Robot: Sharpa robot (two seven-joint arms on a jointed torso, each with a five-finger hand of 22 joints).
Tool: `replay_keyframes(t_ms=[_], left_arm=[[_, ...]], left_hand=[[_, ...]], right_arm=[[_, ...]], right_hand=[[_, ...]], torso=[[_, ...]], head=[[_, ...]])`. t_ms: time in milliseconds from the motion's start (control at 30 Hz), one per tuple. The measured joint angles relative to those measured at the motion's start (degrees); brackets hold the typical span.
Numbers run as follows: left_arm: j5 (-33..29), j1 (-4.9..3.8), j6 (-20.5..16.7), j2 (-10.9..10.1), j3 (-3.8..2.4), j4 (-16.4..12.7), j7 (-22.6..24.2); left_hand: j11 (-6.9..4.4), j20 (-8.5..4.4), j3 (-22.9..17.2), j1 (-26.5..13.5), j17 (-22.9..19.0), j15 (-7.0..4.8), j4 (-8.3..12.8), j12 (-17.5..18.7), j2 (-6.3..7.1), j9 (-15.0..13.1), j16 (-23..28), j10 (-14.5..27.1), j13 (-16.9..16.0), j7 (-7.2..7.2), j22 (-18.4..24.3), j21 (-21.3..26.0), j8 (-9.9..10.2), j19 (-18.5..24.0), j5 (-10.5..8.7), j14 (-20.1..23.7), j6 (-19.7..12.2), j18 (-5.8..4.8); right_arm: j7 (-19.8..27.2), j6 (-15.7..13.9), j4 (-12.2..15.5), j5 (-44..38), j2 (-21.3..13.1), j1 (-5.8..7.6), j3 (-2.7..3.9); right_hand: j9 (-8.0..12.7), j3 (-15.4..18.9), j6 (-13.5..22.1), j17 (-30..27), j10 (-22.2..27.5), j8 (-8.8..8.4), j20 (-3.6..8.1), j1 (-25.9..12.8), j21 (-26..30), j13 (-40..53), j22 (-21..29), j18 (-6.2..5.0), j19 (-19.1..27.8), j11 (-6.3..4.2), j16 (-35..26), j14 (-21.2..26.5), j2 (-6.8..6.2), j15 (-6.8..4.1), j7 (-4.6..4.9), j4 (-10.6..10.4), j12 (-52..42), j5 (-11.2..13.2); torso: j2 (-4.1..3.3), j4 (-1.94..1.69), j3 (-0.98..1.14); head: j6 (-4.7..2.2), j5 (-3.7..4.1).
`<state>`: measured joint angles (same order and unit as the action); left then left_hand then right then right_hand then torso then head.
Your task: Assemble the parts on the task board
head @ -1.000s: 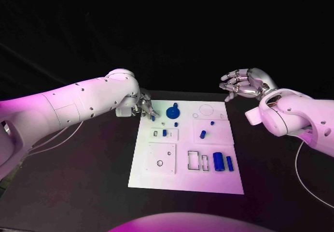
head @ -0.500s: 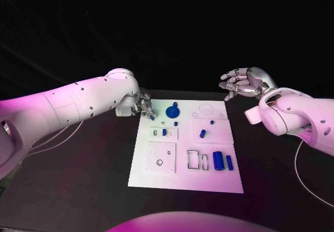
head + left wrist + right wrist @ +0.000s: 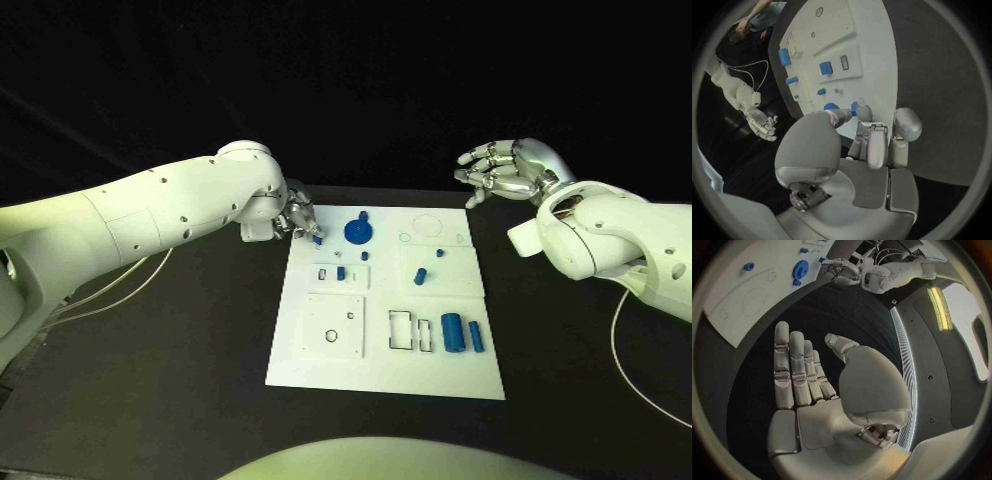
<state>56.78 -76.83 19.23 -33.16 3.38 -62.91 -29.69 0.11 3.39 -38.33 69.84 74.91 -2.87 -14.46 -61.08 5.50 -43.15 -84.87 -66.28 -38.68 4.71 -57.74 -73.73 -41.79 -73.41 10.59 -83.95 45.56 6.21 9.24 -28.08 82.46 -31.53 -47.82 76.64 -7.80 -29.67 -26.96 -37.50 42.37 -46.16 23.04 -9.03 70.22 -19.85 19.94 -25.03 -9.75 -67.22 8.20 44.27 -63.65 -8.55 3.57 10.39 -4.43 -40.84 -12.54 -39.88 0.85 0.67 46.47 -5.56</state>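
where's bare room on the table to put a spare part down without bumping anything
The black table is bare along both long sides of the white task board and in front of its near edge. The board's near strip is also free. It is crowded at the far left corner, where the left robot hand sits beside the round blue part.

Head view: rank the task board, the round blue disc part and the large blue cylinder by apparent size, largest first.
1. task board
2. and 3. round blue disc part and large blue cylinder: they look about alike. The cylinder lies nearer the camera, so no firm order.
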Motion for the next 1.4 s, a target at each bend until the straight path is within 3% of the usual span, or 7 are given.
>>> replay_keyframes(t_ms=[167,467,500,567,867,1167,1400], left_arm=[[-2.4,0.01,-1.2,-2.2,-0.25,-2.6,0.0],[-5.6,0.13,-4.5,-7.7,-0.42,-11.3,0.1],[-5.7,0.27,-4.9,-8.1,-0.44,-12.2,0.2],[-5.7,0.71,-5.8,-9.0,-0.44,-13.9,0.6],[-2.8,3.05,-10.4,-11.9,-0.33,-19.7,2.9],[2.4,4.82,-14.1,-12.7,-0.25,-21.9,4.6],[4.6,5.31,-15.2,-12.7,-0.22,-22.1,4.8]], left_hand=[[-0.01,0.00,-0.2,-0.6,0.0,-0.20,-0.2,-0.2,0.30,-0.7,0.0,-0.4,-0.3,0.10,-0.2,-0.2,-0.6,0.0,-0.01,-0.2,-0.1,0.00],[-0.33,-0.41,-2.1,-2.4,0.0,-0.41,-0.1,-1.0,1.66,-0.8,0.0,-1.5,-1.5,-0.23,-1.2,-0.8,-2.0,-0.4,0.25,0.0,0.2,0.00],[-0.33,-0.41,-2.3,-2.4,0.0,-0.41,-0.2,-1.0,1.68,-1.0,0.0,-1.5,-1.5,-0.23,-1.2,-0.8,-2.0,-0.4,0.25,0.0,0.2,0.00],[-0.54,-0.44,-5.1,-3.2,0.0,-0.41,2.3,-1.2,2.50,-1.1,0.0,-1.8,-1.7,-0.33,-1.5,-0.9,-2.1,-0.4,0.25,0.0,0.3,0.00],[-0.80,-1.04,-5.8,-3.9,0.0,-0.81,1.6,-2.2,3.22,-1.0,-0.2,-2.9,-3.0,-0.72,-2.9,-1.8,-2.7,-1.0,0.66,0.0,0.8,0.00],[-1.15,-1.30,-6.3,-4.9,0.0,-1.02,1.1,-3.0,4.14,-0.9,-0.7,-4.2,-4.6,-1.22,-4.6,-2.8,-3.2,-2.0,1.17,-0.2,1.5,-0.01],[-1.14,-1.33,-6.4,-5.3,0.0,-1.22,1.0,-3.5,4.53,-0.9,-0.7,-5.0,-5.4,-1.38,-5.6,-3.3,-3.5,-2.6,1.83,0.0,1.8,0.00]], right_arm=[[0.0,0.0,-0.1,0.0,0.0,-0.01,0.00],[0.0,0.0,-0.2,0.0,-0.1,-0.01,0.00],[0.0,0.0,-0.3,0.0,-0.1,-0.02,0.00],[0.0,0.0,-0.3,0.0,-0.1,-0.04,0.00],[0.0,0.0,-0.3,0.0,-0.2,-0.17,0.00],[0.0,0.0,-0.3,0.1,-0.2,-0.27,0.00],[0.0,0.0,-0.3,0.1,-0.2,-0.30,-0.01]], right_hand=[[0.0,0.0,0.0,0.0,0.0,0.00,0.00,0.0,0.0,0.0,0.0,0.00,0.0,0.00,0.0,0.0,0.00,0.00,0.00,0.0,0.0,0.0],[0.0,0.0,0.0,0.0,0.0,0.00,0.00,0.0,0.0,0.0,0.0,0.00,0.0,0.00,0.0,0.0,0.00,0.00,0.00,0.0,0.0,0.0],[0.0,0.0,0.0,0.0,0.0,0.00,0.00,0.0,0.0,0.0,0.0,0.00,0.0,0.00,0.0,0.0,0.00,0.00,0.00,0.0,0.0,0.0],[0.0,0.0,0.0,0.0,0.0,0.00,0.00,0.0,0.0,-0.1,0.0,0.00,0.0,0.00,0.0,0.0,0.00,0.00,0.00,0.0,0.0,0.0],[0.0,0.0,0.0,0.0,0.0,0.00,0.00,0.0,0.0,-0.1,0.1,0.00,0.0,0.00,0.0,0.0,0.00,0.00,0.00,0.0,0.0,0.0],[0.0,0.0,0.0,0.0,0.0,0.00,0.00,0.0,0.0,-0.1,0.1,0.00,0.0,0.00,0.0,0.0,0.00,0.00,0.00,0.0,0.0,0.0],[0.0,0.0,0.0,0.0,0.0,0.23,0.14,0.0,0.2,-0.2,0.2,0.00,-0.1,0.00,0.0,0.0,0.00,0.00,0.00,0.0,-0.2,0.0]], torso=[[0.07,-0.01,0.02],[0.21,-0.26,0.07],[0.23,-0.30,0.08],[0.28,-0.36,0.09],[0.36,-0.48,0.09],[0.28,-0.36,0.07],[0.20,-0.30,0.10]], head=[[0.01,-0.01],[-0.09,-0.07],[-0.08,-0.07],[-0.01,-0.07],[0.04,-0.20],[0.14,-0.56],[0.39,-0.64]])
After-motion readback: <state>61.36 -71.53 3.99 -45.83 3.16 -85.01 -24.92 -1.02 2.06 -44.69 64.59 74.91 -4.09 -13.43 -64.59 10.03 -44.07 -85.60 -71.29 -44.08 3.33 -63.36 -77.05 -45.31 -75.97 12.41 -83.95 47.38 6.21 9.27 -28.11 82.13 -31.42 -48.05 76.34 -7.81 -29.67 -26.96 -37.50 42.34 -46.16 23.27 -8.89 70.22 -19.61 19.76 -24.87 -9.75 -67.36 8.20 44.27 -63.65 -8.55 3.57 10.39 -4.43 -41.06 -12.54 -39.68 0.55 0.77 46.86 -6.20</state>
